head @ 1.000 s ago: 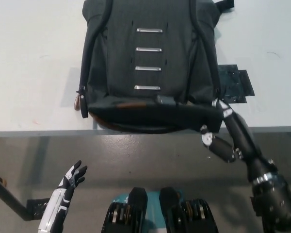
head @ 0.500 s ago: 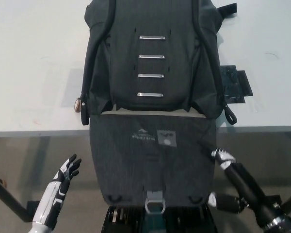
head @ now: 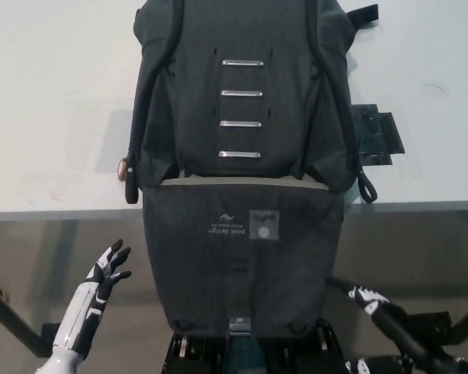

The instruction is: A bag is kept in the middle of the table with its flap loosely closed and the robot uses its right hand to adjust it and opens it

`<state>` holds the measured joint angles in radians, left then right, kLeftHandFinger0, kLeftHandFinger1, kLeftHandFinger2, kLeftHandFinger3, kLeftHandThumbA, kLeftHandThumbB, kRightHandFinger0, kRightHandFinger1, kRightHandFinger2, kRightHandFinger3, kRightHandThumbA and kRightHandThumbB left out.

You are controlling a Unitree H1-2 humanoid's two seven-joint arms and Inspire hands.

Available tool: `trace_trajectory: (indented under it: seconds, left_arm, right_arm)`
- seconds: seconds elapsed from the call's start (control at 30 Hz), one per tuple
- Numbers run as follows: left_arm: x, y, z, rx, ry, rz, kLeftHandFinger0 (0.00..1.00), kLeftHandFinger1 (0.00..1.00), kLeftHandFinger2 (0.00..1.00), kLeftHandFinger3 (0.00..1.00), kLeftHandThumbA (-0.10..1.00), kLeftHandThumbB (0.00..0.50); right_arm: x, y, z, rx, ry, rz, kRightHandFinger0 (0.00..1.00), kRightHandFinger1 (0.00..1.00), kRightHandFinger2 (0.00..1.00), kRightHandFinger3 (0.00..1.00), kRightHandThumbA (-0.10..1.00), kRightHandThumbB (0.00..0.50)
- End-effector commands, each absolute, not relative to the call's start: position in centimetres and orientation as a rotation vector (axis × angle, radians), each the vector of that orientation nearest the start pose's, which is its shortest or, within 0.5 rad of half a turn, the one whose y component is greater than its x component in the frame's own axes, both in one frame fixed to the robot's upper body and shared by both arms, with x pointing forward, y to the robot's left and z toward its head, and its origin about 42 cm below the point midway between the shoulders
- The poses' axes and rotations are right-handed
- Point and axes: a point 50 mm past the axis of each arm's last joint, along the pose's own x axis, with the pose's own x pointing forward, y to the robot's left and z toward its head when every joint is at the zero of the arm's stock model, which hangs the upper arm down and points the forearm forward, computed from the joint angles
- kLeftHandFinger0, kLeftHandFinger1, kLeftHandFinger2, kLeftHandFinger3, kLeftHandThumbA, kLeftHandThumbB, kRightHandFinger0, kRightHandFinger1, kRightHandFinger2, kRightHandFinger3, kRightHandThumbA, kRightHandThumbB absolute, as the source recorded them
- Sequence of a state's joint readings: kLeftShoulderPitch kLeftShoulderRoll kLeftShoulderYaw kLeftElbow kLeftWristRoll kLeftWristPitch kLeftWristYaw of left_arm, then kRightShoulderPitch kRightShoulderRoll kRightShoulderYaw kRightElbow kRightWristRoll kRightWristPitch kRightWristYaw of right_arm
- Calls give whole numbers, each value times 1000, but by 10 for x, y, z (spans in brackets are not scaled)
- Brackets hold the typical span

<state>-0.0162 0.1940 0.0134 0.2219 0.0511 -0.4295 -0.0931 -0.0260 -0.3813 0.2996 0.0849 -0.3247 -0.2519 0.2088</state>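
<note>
Hanging off the table [head: 54,156] edge, bag [head: 242,101] flap [head: 242,269] open, right hand [head: 370,300] beside flap, seemingly empty, grip unclear, left hand [head: 108,269] spread, empty.

Evenly and brightly lit from above; soft shadow left of the bag [head: 242,117] on the white table [head: 54,101]; sharp throughout, no glare.
</note>
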Motion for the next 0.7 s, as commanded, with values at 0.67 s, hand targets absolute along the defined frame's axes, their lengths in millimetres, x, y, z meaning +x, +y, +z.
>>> trace_trajectory:
  seconds: [0.67]
  left_arm:
    - [250, 303, 56, 256, -158, -58, 869, 995, 1000, 1000, 1000, 500]
  right_arm:
    - [178, -235, 62, 150, -180, 76, 1000, 1000, 1000, 1000, 1000, 321]
